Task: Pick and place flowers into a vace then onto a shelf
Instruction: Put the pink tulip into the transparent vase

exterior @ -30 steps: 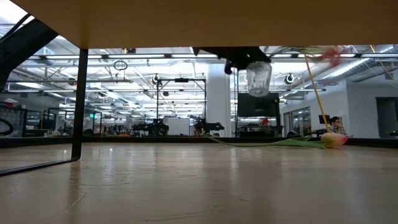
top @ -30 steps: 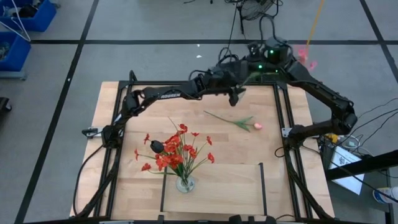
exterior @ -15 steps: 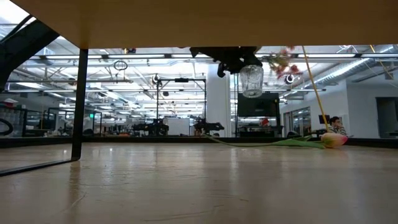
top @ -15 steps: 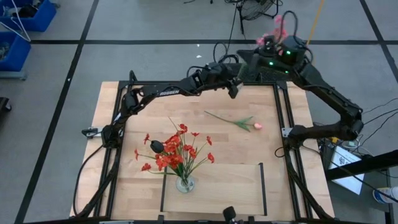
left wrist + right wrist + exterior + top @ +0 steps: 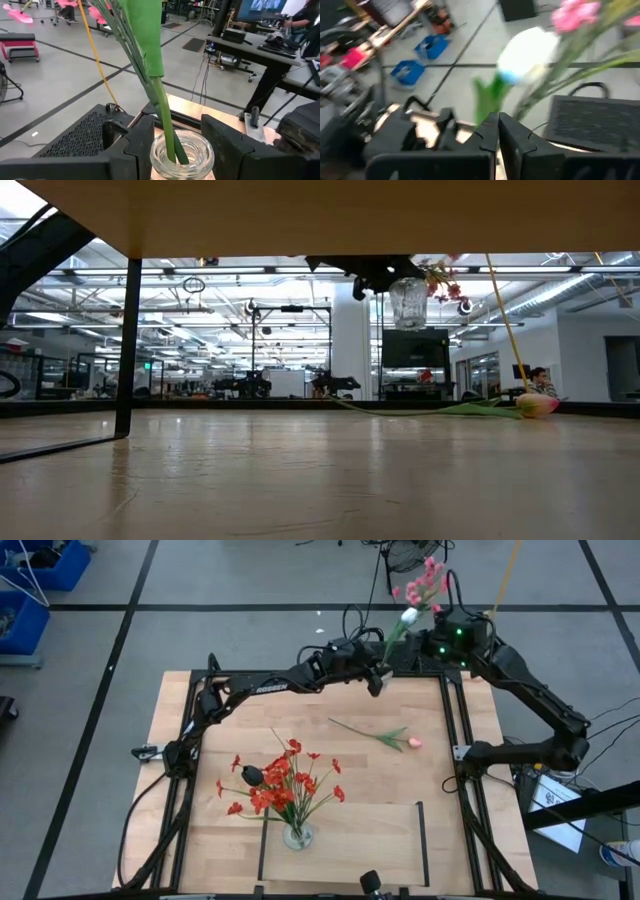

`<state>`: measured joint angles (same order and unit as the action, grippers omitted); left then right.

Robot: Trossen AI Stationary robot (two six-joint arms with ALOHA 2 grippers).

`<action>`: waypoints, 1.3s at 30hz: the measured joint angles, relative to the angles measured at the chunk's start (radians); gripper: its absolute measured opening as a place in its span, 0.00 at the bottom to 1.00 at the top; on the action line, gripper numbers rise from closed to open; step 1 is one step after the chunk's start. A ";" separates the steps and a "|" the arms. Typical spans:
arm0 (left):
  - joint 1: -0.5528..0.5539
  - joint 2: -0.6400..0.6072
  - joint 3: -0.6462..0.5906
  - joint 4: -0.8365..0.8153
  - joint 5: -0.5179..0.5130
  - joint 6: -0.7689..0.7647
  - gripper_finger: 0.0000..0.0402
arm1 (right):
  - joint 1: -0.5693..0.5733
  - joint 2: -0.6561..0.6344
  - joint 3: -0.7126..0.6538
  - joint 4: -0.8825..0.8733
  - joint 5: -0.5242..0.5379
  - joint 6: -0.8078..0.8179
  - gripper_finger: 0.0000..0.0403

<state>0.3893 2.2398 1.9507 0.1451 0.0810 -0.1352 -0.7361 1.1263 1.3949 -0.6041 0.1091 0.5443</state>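
My left gripper (image 5: 378, 680) is shut on a clear glass vase (image 5: 182, 157) above the table's far edge; the low view shows the vase (image 5: 408, 302) in the air. A bunch of flowers (image 5: 420, 585), pink blossoms and a white tulip (image 5: 527, 52), leans out of the vase with its green stems (image 5: 162, 105) in the mouth. My right gripper (image 5: 498, 125) is shut just right of the stems, with nothing seen between its fingers. A pink-red tulip (image 5: 385, 735) lies flat on the table. Red flowers (image 5: 285, 785) stand in a second vase (image 5: 297, 835) on the shelf (image 5: 350, 840). My left gripper pinches the vase between its two fingers (image 5: 137, 150), one on each side of the neck just under the rim (image 5: 156, 152). The fingers come in level from the table's left. The vase hangs upright, clear of the table, with the stems standing in it.
Black frame rails (image 5: 450, 720) run along both sides of the table. The shelf's thin black uprights (image 5: 420, 825) stand near the front edge. Bare tabletop (image 5: 230, 710) lies between the shelf and the far edge.
My right gripper has moved a little toward the table's right, turning as it went, and has carried the pink and white bunch from beyond the far right corner over to the held vase. The stems now stand in the vase's mouth, blossoms leaning away past the far edge.
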 joint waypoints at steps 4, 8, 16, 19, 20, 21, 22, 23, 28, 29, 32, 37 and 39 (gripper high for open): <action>0.002 0.000 0.000 0.000 0.000 0.000 0.37 | 0.004 -0.007 0.001 -0.153 0.105 0.103 0.00; 0.002 -0.013 0.001 0.004 0.000 0.020 0.37 | -0.024 -0.004 -0.058 -0.133 0.126 0.080 0.00; -0.020 -0.047 0.002 -0.005 0.058 0.037 0.37 | -0.160 -0.002 -0.309 0.218 0.007 0.171 0.00; -0.034 -0.059 0.002 -0.023 0.053 0.052 0.37 | -0.218 0.000 -0.409 0.427 -0.103 0.179 0.00; -0.037 -0.065 0.002 -0.046 0.053 0.056 0.37 | -0.235 0.000 -0.439 0.487 -0.137 0.189 0.00; -0.042 -0.067 0.002 -0.054 0.052 0.066 0.37 | -0.251 0.000 -0.470 0.555 -0.166 0.200 0.00; -0.047 -0.068 0.002 -0.053 0.047 0.074 0.37 | -0.265 0.000 -0.499 0.629 -0.198 0.204 0.00; -0.050 -0.069 0.002 -0.059 0.045 0.075 0.37 | -0.275 -0.005 -0.526 0.693 -0.227 0.205 0.00; -0.054 -0.070 0.002 -0.121 0.057 0.065 0.37 | -0.294 -0.029 -0.599 0.998 -0.305 0.271 0.00; -0.053 -0.070 0.002 -0.132 0.052 0.072 0.37 | -0.297 -0.029 -0.599 1.027 -0.323 0.298 0.00; -0.053 -0.070 0.002 -0.144 0.054 0.101 0.37 | -0.299 -0.026 -0.599 1.074 -0.432 0.350 0.00; -0.053 -0.070 0.002 -0.128 0.053 0.109 0.37 | -0.277 -0.037 -0.601 1.067 -0.554 0.377 0.00; -0.053 -0.070 0.002 -0.128 0.050 0.132 0.37 | -0.272 -0.038 -0.601 1.123 -0.598 0.339 0.00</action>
<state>0.3359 2.1700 1.9526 0.0174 0.1307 -0.0029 -1.0081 1.0887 0.7940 0.5188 -0.4887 0.8834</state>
